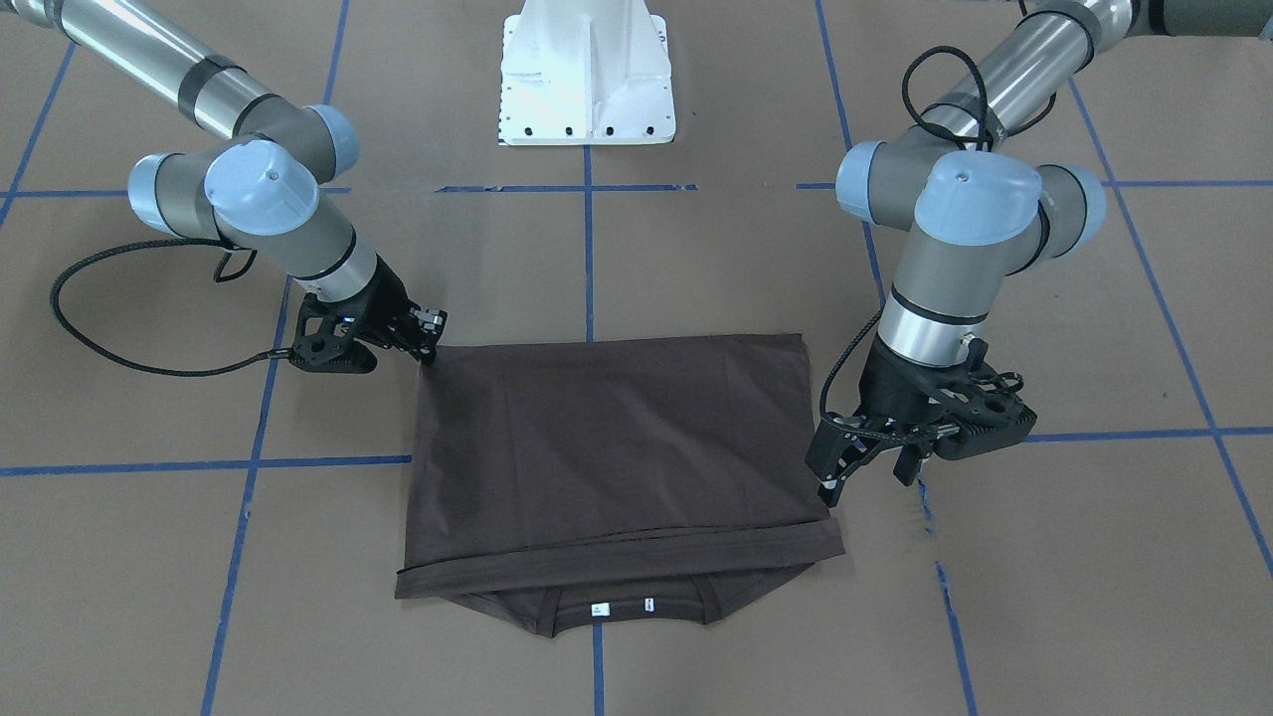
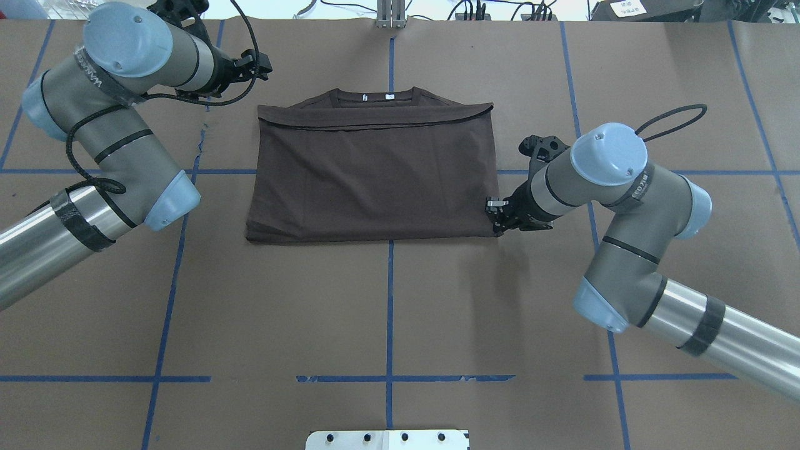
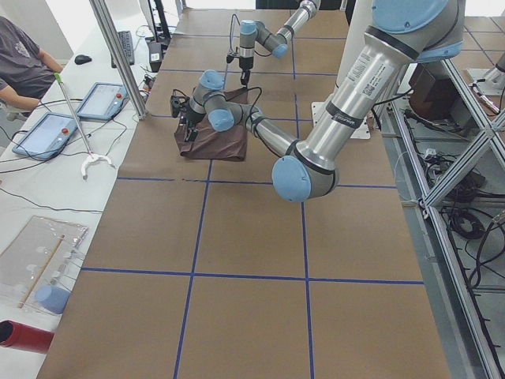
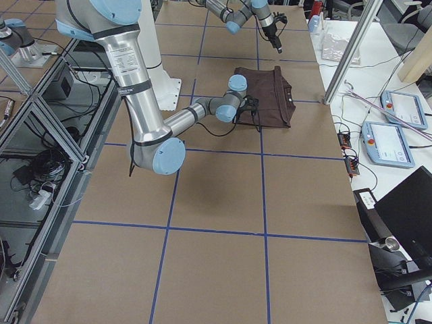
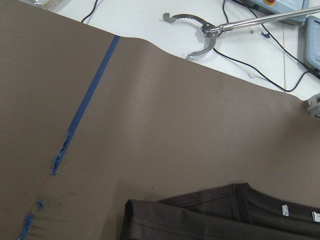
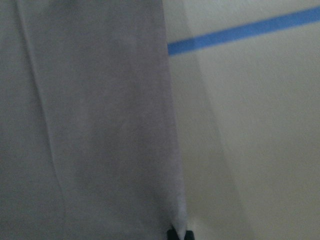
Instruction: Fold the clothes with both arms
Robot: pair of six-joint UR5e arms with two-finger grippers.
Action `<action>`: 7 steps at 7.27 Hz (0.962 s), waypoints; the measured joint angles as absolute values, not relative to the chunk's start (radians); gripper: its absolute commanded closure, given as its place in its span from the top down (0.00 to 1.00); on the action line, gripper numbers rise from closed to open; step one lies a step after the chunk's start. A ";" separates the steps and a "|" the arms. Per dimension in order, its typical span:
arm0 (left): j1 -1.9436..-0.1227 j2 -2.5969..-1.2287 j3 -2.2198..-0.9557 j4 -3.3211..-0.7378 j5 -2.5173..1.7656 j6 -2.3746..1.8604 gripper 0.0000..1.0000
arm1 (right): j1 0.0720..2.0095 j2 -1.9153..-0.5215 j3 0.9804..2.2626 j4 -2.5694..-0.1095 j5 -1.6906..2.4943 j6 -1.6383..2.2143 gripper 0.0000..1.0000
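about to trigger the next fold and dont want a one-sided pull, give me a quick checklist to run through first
1. Right claw gripping the T-shirt: ok, shut on its robot-side corner.
2. Left claw gripping: not ok, open, raised off the cloth, holding nothing.
3. T-shirt lying flat: ok, hem half folded over, collar peeking out past the fold.
4. Cables clear of the fabric: ok, none lies on it.
5. How much cloth the right claw has: cannot tell, its wrist view is blurred.
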State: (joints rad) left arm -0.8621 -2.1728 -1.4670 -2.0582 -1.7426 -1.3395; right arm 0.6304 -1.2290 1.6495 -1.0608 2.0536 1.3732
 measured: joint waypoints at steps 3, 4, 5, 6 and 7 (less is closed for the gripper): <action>-0.862 -2.172 -1.467 -2.062 -1.741 -1.345 1.00 | 0.416 -1.602 2.027 -1.062 2.056 1.391 0.11; -0.861 -2.172 -1.468 -2.062 -1.742 -1.347 1.00 | 0.348 -1.699 2.112 -1.060 2.058 1.398 0.99; -0.860 -2.172 -1.470 -2.063 -1.744 -1.348 1.00 | 0.305 -1.765 2.170 -1.056 2.061 1.402 1.00; -0.853 -2.172 -1.482 -2.060 -1.754 -1.352 1.00 | 0.293 -1.794 2.201 -1.052 2.059 1.403 1.00; -0.829 -2.159 -1.516 -2.054 -1.785 -1.387 1.00 | 0.318 -1.797 2.218 -1.049 2.054 1.403 1.00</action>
